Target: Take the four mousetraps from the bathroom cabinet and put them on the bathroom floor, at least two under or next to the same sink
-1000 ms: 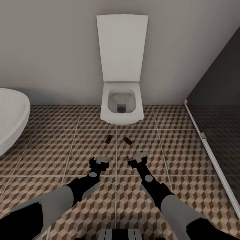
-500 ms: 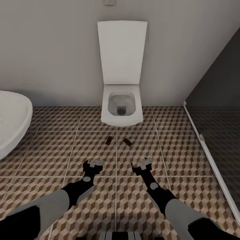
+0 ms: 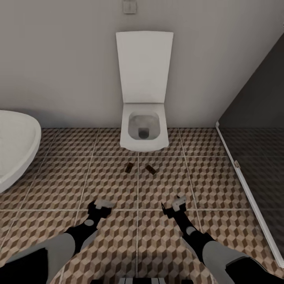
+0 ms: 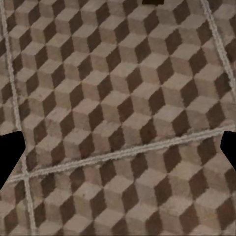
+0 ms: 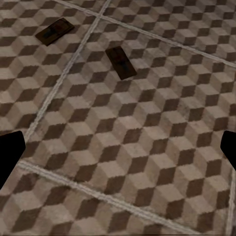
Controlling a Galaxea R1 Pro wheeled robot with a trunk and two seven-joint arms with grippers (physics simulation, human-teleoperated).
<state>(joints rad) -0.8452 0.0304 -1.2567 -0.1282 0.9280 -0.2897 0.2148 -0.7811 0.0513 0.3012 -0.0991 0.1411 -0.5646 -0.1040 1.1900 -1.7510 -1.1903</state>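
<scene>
Black forearms low over tiled bathroom floor point(image 3: 118, 177), both jaws apart, empty.

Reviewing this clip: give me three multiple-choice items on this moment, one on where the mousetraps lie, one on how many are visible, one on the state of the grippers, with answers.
1. Where do the visible mousetraps lie?
A. on the tiled floor in front of the toilet
B. inside the bathtub
C. on the dark shower floor

2. How many mousetraps show on the floor?
A. one
B. two
C. four

3. What do the grippers hold?
A. one trap each
B. both clamp one trap
C. nothing

Answers:
1 A: the left mousetrap and the right mousetrap rest on the bathroom floor just before the toilet.
2 B: two boards, also in the right wrist view.
3 C: the left gripper and right gripper are open over bare tiles.
</scene>
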